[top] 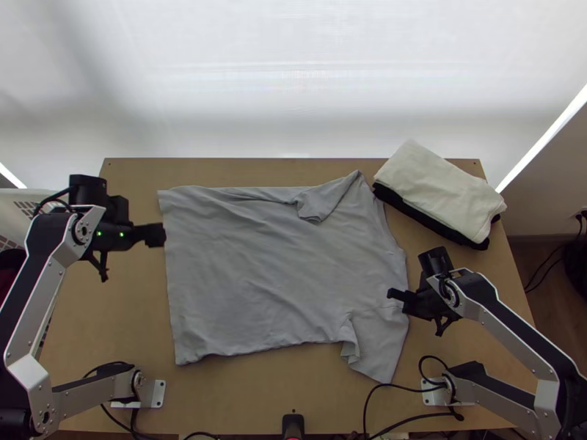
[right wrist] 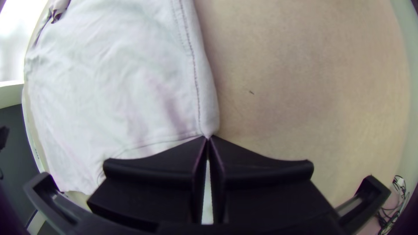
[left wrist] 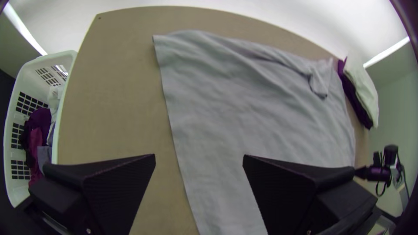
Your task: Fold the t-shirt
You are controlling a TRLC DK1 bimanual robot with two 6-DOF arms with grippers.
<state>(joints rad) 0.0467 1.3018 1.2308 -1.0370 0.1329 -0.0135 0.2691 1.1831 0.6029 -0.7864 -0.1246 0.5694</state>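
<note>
T-shirt (top: 264,271) lies spread on the bench (top: 110,308), 1 sleeve folded inward beyond the right hand (top: 393,294), which is clamped on the shoulder edge; left hand (top: 161,235), 2 fingers apart, is at the hem. Folded cream cloth (top: 440,191) sits beyond the right hand

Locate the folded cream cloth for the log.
In the top view, the folded cream cloth lies on a black cloth near the table's far right corner, beside the spread grey t-shirt.
</note>
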